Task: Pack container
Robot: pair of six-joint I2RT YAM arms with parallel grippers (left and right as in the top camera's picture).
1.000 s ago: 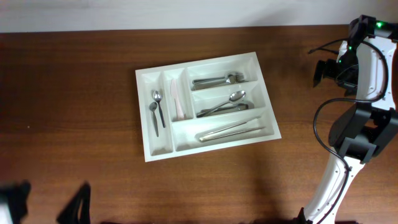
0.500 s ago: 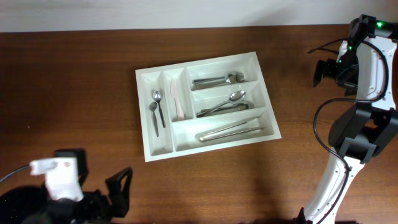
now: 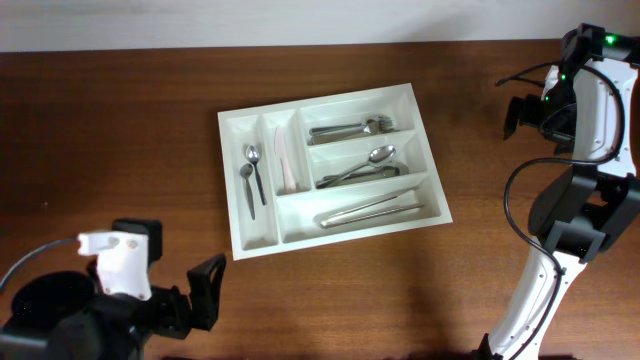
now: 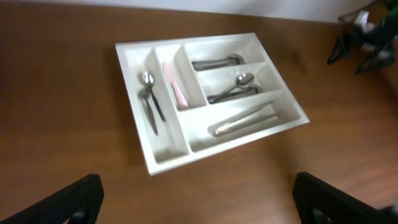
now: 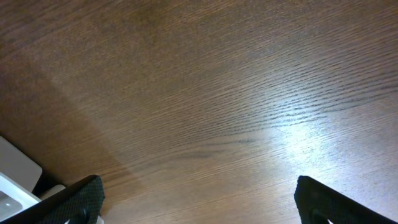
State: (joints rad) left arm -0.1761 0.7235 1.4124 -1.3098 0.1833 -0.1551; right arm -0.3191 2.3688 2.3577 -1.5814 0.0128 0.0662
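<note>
The container (image 3: 258, 232) is found just above the centre of the overhead frame, set slightly askew on the surface (image 3: 120, 130). It is a white, moulded plastic tray, rectangular with rounded corners, a raised rim and thin dividers. Two teaspoons (image 3: 250, 175) are laid in its leftmost upright compartment and a pale, pinkish knife-like piece (image 3: 285, 160) in the next. The three horizontal compartments are filled with forks (image 3: 350, 128), spoons (image 3: 362, 165) and long metal pieces (image 3: 372, 210), all polished and reflective. No utensil is seen outside the tray in the overhead view, so packing is judged to be nearly or fully done.

The left claw (image 4: 196, 193) is held wide and empty at the lower left of the overhead frame, well apart from the tray. The right claw (image 5: 198, 186) is likewise spread wide with nothing in it, at the upper right edge, over bare wood.

The surface is dark, smooth-grained wood with a sheen. The tray looks light, so it could be pushed or turned if its rim were caught by a descending claw. The metal pieces are thin, flat and slick; a pinch on one could slip, or neighbouring pieces could be dragged along. A finger could also be jammed against a divider if a narrow compartment were entered with the claw this wide.
</note>
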